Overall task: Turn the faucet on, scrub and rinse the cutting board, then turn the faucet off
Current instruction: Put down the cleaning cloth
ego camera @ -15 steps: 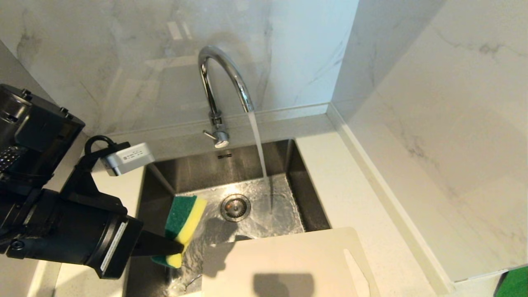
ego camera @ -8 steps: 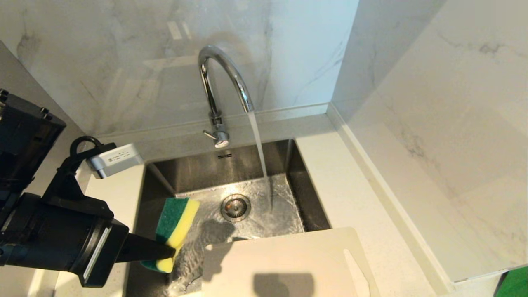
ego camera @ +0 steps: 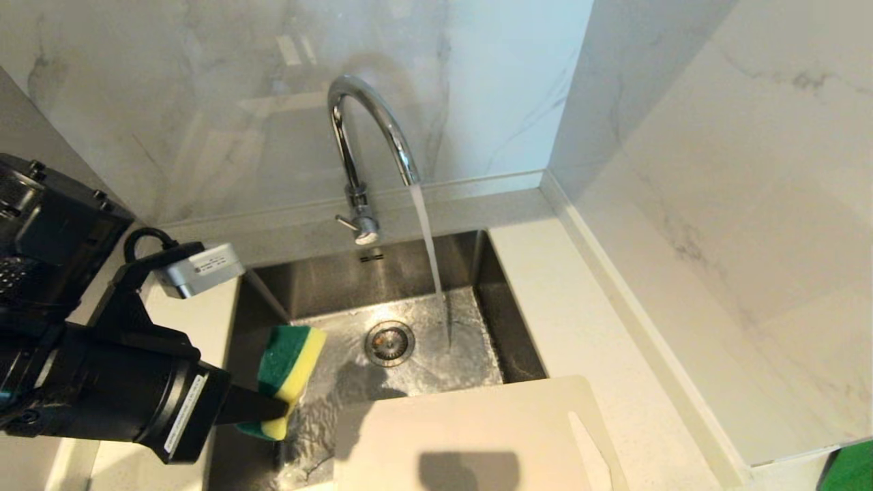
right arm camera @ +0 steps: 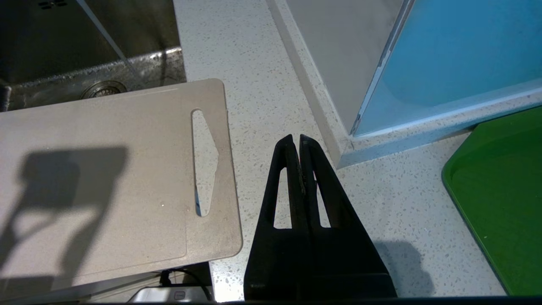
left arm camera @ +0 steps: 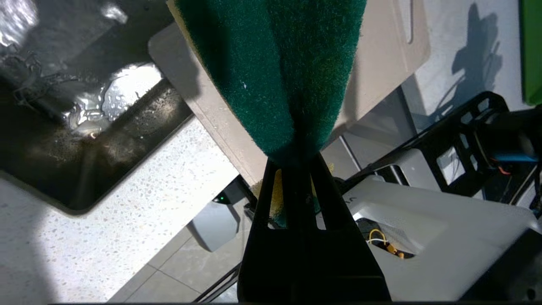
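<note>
Green tray (right arm camera: 499, 199) beside cutting board (right arm camera: 106, 178).

i've drawn my left gripper (ego camera: 276, 409) back toward the left side of the sink (ego camera: 491, 286) over the last second, and the sponge (ego camera: 290, 372) pinched in it has come along. a second ago the sponge's top corner stood close beside the drain (ego camera: 389, 343); it now sits further left and a little lower, with more wet steel showing between the two. the sponge has also pulled away from the far-left corner of the cutting board (ego camera: 470, 436), leaving a wider gap there. my left arm's black body swung out leftward halfway through, then came partly back.
</note>
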